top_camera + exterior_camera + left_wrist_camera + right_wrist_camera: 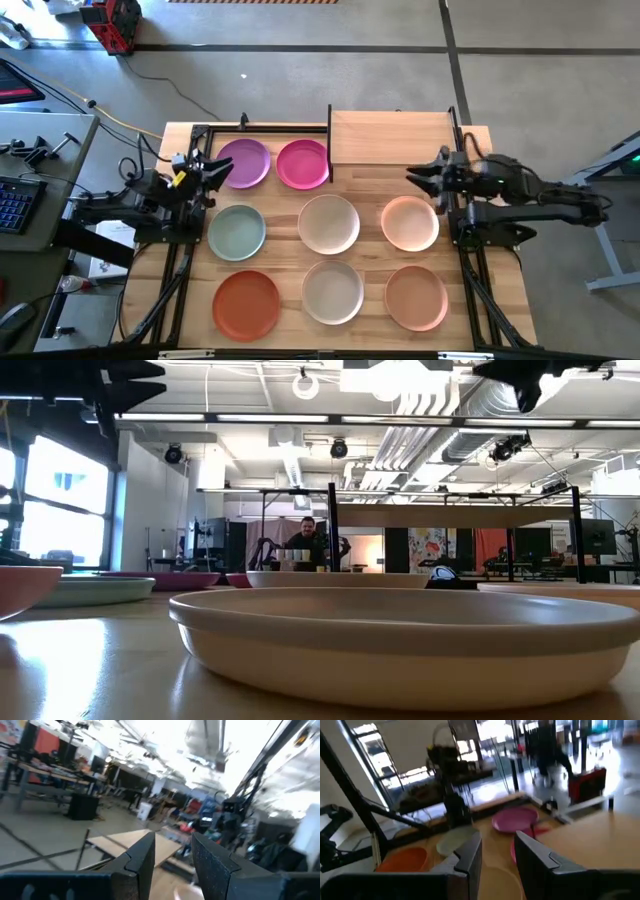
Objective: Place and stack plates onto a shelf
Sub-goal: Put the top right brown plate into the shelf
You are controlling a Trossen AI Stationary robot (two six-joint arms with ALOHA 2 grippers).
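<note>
Right gripper (418,178), fingers apart, empty, hovers just beside round peach matte plate (409,222); raised light-wood shelf (390,138) close behind. Left gripper (222,171) parted over purple plate (244,162).

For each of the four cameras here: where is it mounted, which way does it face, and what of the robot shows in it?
High view: overhead, looking straight down; both arms, left gripper and right gripper, eight plates, the shelf.
Low view: tabletop height, level across the cream plate toward the room; arm parts at top.
Left wrist: past its open fingers toward the shelf.
Right wrist: past its open fingers toward the magenta plate.
Shared: high and right wrist both show the orange-red plate.
</note>
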